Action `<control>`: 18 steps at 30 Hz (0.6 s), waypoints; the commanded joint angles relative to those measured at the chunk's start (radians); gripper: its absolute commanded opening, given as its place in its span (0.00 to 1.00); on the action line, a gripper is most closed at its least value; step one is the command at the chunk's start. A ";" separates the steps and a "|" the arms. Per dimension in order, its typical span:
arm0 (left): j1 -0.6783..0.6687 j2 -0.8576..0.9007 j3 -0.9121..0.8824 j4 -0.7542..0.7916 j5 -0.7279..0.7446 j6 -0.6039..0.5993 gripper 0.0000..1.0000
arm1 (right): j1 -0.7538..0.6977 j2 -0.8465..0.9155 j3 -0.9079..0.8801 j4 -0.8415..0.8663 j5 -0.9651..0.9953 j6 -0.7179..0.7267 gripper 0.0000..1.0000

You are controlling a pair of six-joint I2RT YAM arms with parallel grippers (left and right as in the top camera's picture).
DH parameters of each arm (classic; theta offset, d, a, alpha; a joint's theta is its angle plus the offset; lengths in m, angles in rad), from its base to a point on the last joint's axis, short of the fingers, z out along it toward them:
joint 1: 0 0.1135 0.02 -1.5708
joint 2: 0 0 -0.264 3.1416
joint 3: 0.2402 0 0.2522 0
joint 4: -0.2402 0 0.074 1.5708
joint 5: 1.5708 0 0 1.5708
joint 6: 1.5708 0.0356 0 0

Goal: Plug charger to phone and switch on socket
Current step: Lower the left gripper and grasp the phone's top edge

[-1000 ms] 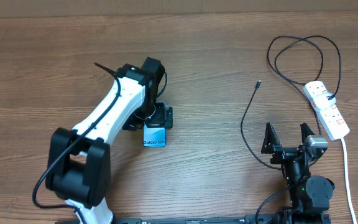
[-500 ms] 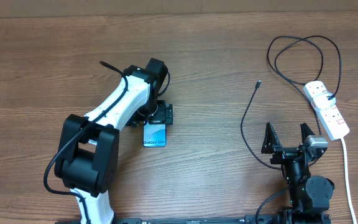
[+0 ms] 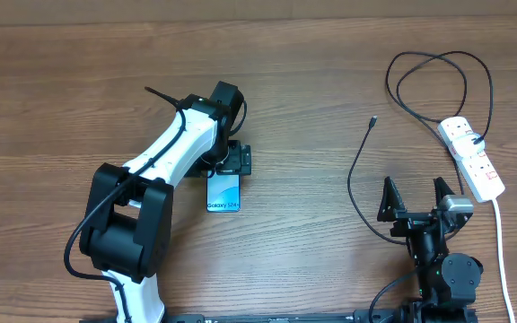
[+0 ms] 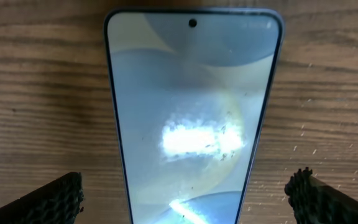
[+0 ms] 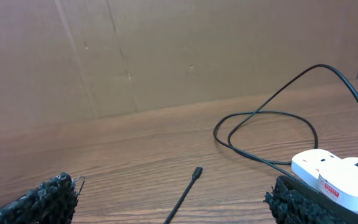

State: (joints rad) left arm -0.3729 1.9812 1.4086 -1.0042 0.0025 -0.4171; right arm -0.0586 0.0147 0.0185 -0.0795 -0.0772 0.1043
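**Table** (image 3: pixel 312 81) – wood-grain top; we list what lies on it.

**Phone** (image 3: pixel 225 194) – flat on the table left of centre, screen up and lit light blue. Its far end is hidden under the left arm's wrist. In the left wrist view the phone (image 4: pixel 191 93) fills the middle, with the camera hole at the far end.

**Left gripper** (image 3: pixel 232 165) – directly over the phone, jaws spread wide. From its own camera the left gripper (image 4: pixel 191 202) straddles the phone, with bare wood between each fingertip and the phone's edge. It grasps nothing.

**Right gripper** (image 3: pixel 414 201) – at the near right edge, released and empty. The right gripper (image 5: pixel 176 205) faces a brown cardboard wall (image 5: pixel 166 56).

**Charger** (image 3: pixel 351 179) – thin black cable. Its small plug tip lies free on the wood, well apart from the phone. The cable curves back near the right gripper and loops at the far right. In the right wrist view the charger (image 5: pixel 194 174) shows its tip between the fingers.

**Socket** (image 3: pixel 472 158) – white strip at the right edge with a white plug seated in it. The socket (image 5: pixel 334 180) lies beside the right finger. Its switches are too small for us to read, so their position is uncertain.

**White cord** (image 3: pixel 501 251) – runs from the socket toward the near edge.
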 commanded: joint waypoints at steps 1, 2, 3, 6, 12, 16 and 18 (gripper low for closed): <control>-0.003 0.009 -0.020 0.023 -0.014 -0.013 0.99 | -0.005 -0.012 -0.011 0.003 0.009 0.003 1.00; -0.003 0.009 -0.028 0.034 -0.014 -0.013 1.00 | -0.005 -0.012 -0.011 0.003 0.009 0.003 1.00; -0.003 0.009 -0.039 0.045 -0.014 -0.013 1.00 | -0.005 -0.012 -0.011 0.003 0.009 0.003 1.00; -0.003 0.009 -0.065 0.065 -0.014 -0.013 1.00 | -0.005 -0.012 -0.011 0.003 0.009 0.003 1.00; -0.003 0.009 -0.095 0.086 -0.014 -0.013 1.00 | -0.005 -0.012 -0.011 0.003 0.009 0.003 1.00; -0.003 0.009 -0.115 0.113 -0.013 -0.014 1.00 | -0.005 -0.012 -0.011 0.003 0.009 0.003 1.00; -0.003 0.009 -0.126 0.125 -0.013 -0.014 1.00 | -0.005 -0.012 -0.011 0.003 0.009 0.003 1.00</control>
State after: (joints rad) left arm -0.3729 1.9812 1.3048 -0.8879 0.0025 -0.4171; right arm -0.0586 0.0147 0.0185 -0.0799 -0.0772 0.1040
